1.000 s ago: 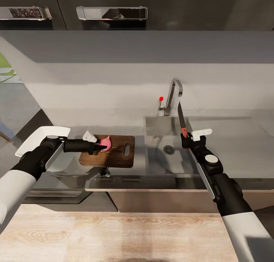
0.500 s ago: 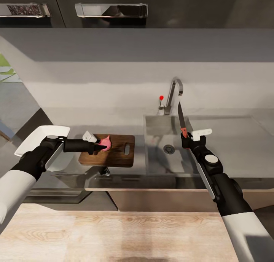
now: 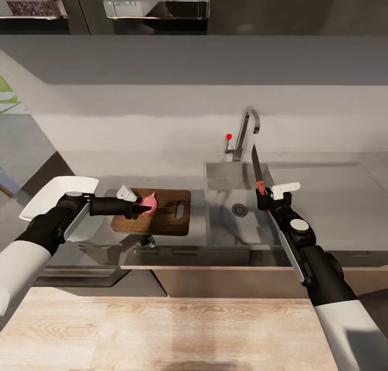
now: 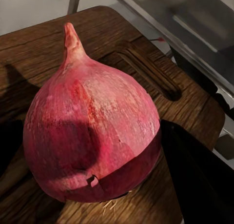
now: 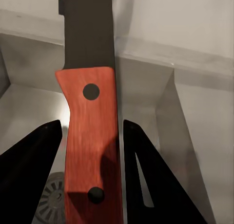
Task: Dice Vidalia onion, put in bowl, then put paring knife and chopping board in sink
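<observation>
Grey glossy table [image 3: 161,169] runs left to right under a pale, plain back wall [image 3: 161,117]; dark upper cabinets [image 3: 242,9] with chrome bar handles [image 3: 156,8] hang above. The table's pale front edge [image 3: 226,268] sits over dark cabinets, and a light wood-grain surface [image 3: 161,333] lies nearest the camera. Steel sink [image 3: 221,182] is set into the table right of centre, round drain [image 3: 238,211] in its floor, chrome tap [image 3: 245,131] and red knob [image 3: 229,136] at its far rim, flat drainer [image 3: 334,198] stretching to the right. Chopping board [image 3: 167,220] lies flat on the table just left of the sink, slot handle hole toward the sink. Onion [image 3: 149,202], red-pink skinned, is over the board's middle with its pointed tip up; left wrist view shows it [image 4: 92,136] between the fingers over the wood grain [image 4: 29,43]. Left gripper [image 3: 141,208] reaches in from the left at onion height, its dark fingers [image 4: 195,175] on either side of the bulb and against it, so clenched on the onion as far as can be seen. White bowl [image 3: 59,190] stands at the far left of the table, partly behind the left arm. Right gripper [image 3: 263,198] is above the sink's right part, its fingers [image 5: 34,160] grasping the paring knife [image 3: 257,171] by the red handle [image 5: 90,146], dark blade pointing up and away toward the wall.
</observation>
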Robot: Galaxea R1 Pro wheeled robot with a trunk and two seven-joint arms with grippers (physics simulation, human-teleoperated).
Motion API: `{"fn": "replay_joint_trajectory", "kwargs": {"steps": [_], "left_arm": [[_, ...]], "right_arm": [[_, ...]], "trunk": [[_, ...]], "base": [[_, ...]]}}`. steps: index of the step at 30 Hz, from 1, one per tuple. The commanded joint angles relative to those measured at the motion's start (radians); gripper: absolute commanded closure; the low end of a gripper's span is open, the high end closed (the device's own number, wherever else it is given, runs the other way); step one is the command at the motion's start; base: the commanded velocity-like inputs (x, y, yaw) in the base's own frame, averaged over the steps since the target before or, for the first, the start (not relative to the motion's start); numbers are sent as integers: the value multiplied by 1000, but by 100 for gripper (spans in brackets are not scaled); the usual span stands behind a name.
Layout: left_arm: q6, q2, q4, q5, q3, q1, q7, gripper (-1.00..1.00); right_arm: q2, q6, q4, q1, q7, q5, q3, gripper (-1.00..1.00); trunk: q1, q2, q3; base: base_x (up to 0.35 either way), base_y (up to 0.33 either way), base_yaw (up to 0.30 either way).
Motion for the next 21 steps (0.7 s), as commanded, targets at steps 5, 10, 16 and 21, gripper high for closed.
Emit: {"fn": "replay_joint_trajectory", "kwargs": {"steps": [5, 10, 16, 21], "left_arm": [[9, 1, 0, 9, -5, -2, 0, 100], [8, 0, 0, 9, -5, -2, 0, 100], [8, 0, 0, 9, -5, -2, 0, 100], [8, -1, 0, 9, -5, -2, 0, 100]], "right_arm": [[-1, 6, -1, -1, -5, 1, 3, 100], [-1, 6, -1, -1, -5, 1, 3, 100], [-1, 6, -1, -1, -5, 1, 3, 100], [-1, 6, -1, -1, -5, 1, 3, 100]], "trunk": [[1, -2, -4], [1, -2, -4], [1, -2, -8], [1, -2, -9]], "base": [[0, 0, 0], [0, 0, 0], [0, 0, 0], [0, 0, 0]]}}
